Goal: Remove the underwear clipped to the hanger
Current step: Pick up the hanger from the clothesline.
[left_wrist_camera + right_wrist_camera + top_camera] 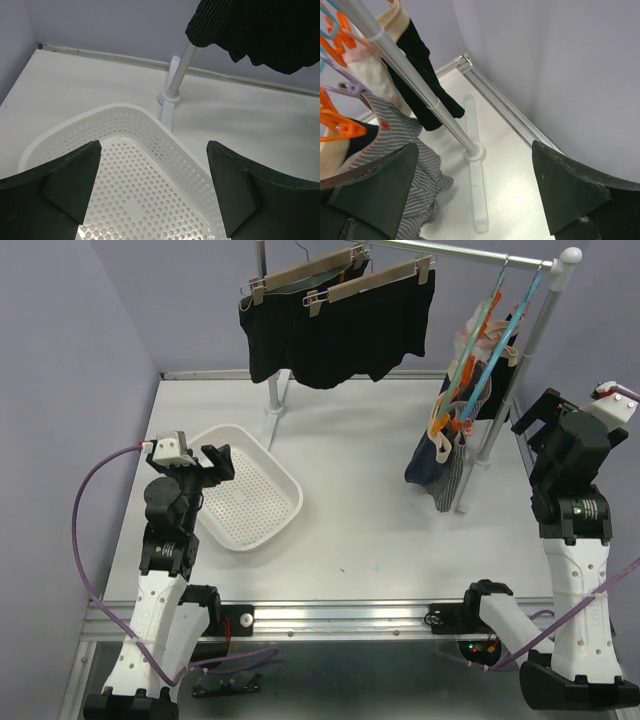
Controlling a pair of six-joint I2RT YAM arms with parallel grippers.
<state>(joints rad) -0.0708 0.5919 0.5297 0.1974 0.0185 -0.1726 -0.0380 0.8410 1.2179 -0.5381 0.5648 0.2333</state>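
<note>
Two black shorts, two wooden hangers, one basket

Overhead camera spans the table; wrist cameras look closely across it.

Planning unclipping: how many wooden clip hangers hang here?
2. The first wooden clip hanger holds the left black cloth shorts; the second wooden clip hanger holds the right black cloth shorts. Both hang at the metal rail's left end. None seems hidden.

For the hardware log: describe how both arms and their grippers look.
Both the left arm and right arm have white lower links, black upper joints and a white wrist module, each trailing a purple cable. The left gripper and right gripper have broad, dark, wedge-shaped fingers.
</note>
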